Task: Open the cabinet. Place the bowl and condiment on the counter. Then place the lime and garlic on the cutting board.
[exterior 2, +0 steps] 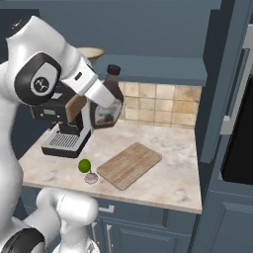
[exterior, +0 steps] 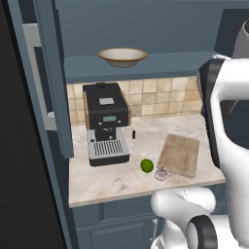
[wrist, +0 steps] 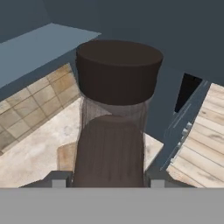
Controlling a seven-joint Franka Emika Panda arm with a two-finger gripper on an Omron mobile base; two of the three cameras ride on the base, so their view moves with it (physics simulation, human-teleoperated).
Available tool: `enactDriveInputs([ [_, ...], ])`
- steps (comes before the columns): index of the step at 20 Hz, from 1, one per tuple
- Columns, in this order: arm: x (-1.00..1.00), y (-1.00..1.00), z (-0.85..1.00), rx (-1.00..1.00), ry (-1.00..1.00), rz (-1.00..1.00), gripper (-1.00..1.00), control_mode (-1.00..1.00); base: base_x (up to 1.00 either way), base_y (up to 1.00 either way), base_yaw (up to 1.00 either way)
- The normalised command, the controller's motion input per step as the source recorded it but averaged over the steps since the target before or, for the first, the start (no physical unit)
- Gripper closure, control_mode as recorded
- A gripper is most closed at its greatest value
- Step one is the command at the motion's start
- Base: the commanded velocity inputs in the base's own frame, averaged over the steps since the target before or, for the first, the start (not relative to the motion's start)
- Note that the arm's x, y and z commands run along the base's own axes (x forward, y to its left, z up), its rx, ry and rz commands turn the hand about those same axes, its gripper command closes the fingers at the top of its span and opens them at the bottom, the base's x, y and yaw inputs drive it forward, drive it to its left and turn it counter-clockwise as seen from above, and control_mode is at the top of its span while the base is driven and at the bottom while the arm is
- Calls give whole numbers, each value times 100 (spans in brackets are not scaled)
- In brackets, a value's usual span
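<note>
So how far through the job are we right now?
Cabinet is open. The gripper holds the bottle in the air above the counter, not set down. The bowl sits on the shelf; lime and garlic lie beside the cutting board.

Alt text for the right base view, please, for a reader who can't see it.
The gripper holds the condiment in the air above the counter, near a coffee machine. On the counter, the lime and garlic lie just off the bare cutting board; the bowl sits on the cabinet shelf.
</note>
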Motion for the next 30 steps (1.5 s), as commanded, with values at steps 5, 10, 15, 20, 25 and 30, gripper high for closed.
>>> enactDriveInputs([
  [5,2,-2,-48,0,-6,0,100,-100,0,0,0],
  [10,16,-10,-36,0,-6,4,100,-100,0,0,0],
  [15,18,-15,-28,0,-1,10,100,-100,0,0,0],
  [20,5,-19,-13,0,0,13,100,-100,0,0,0],
  [25,10,-17,-10,-1,0,15,100,-100,0,0,0],
  [30,15,-17,-9,-5,0,17,100,-100,0,0,0],
])
